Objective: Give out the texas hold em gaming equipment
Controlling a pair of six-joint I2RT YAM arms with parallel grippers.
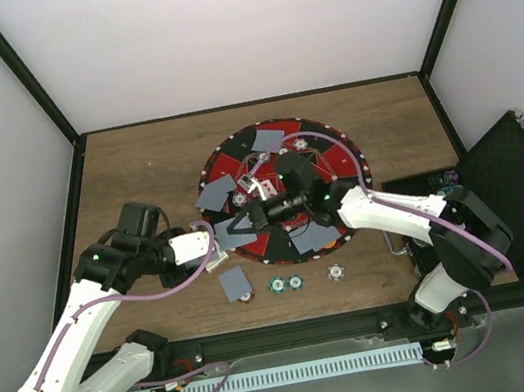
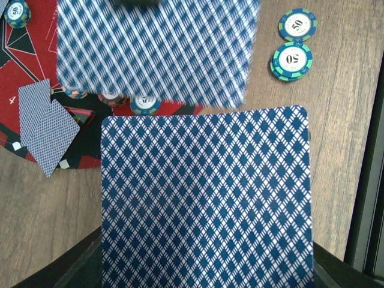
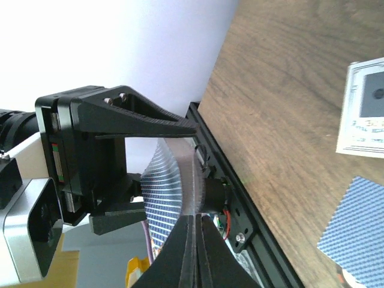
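**Item:** blue-and-white diamond-backed playing cards.

**Location:**
- One card [image 2: 207, 204] is pinched face down in the left gripper [image 1: 233, 232], over the near-left rim of the round red-and-black mat [image 1: 341, 157]. There may be a thin pack under it; the count cannot be told.
- A second card [image 2: 153, 51], blurred, sits just beyond it. The right gripper [image 3: 195, 225] is closed flat on this card's far edge.
- Two dealt cards [image 2: 45, 123] overlap face down on the mat.
- A lone card [image 1: 235, 282] lies on the brown wooden table [image 1: 137, 177], just near of the mat.

**Item:** round teal poker chips with striped edges [image 2: 292, 60].

**Location:** Two of these, marked 50, touch each other on the table to the right of the lone card.

**Handling, as judged:**
- The cards are very light, thin and springy, and one shows a bow in the right wrist view.
- Their glossy backs will probably slide over one another, so a second card may drag along with the first.
- Take a card by a short edge, with the fingers flat across both faces. Do not take it by a corner, which would crease.
- The chips are rigid and low, and sit flush on the wood. Pinch them across the rim.

**Also present:** an open black case [image 1: 518, 181] at the far right.
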